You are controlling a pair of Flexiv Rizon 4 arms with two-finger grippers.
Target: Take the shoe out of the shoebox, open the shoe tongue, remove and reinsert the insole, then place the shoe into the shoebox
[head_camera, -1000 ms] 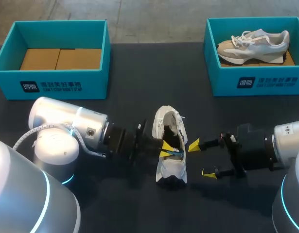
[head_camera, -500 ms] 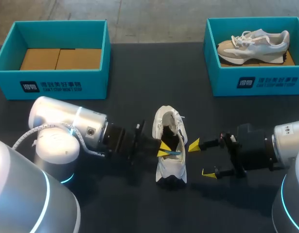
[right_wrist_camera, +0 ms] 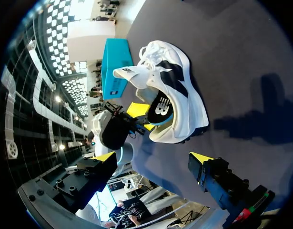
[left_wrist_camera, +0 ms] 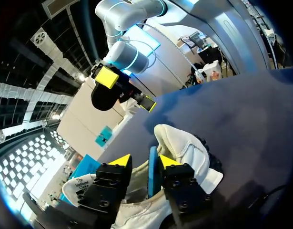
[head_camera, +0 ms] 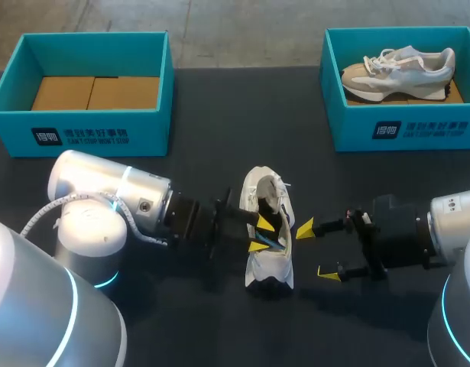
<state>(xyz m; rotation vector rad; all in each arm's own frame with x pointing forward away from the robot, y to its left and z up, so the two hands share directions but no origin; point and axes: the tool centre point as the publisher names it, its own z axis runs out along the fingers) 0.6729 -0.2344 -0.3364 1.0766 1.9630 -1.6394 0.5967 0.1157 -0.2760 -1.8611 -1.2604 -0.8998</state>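
A white shoe (head_camera: 271, 267) lies on the dark table, out of its box, with its tongue pulled back. My left gripper (head_camera: 260, 235) sits at the shoe's opening with its fingers apart. The blue-edged insole (left_wrist_camera: 153, 168) stands between them, against one finger only, its black top (right_wrist_camera: 160, 110) showing inside the shoe (right_wrist_camera: 182, 90). My right gripper (head_camera: 317, 250) hangs open just to the right of the shoe, holding nothing. From the left wrist, the shoe (left_wrist_camera: 186, 150) lies just ahead of the left gripper (left_wrist_camera: 145, 162).
A teal shoebox (head_camera: 17, 92) with a cardboard bottom stands at the back left. A second teal box (head_camera: 334, 115) at the back right holds a beige shoe (head_camera: 399, 67). Dark table lies bare between the boxes and my arms.
My left gripper's fingers have spread apart from a shut pinch on the insole and it has edged slightly toward the shoe. The right arm has kept still.
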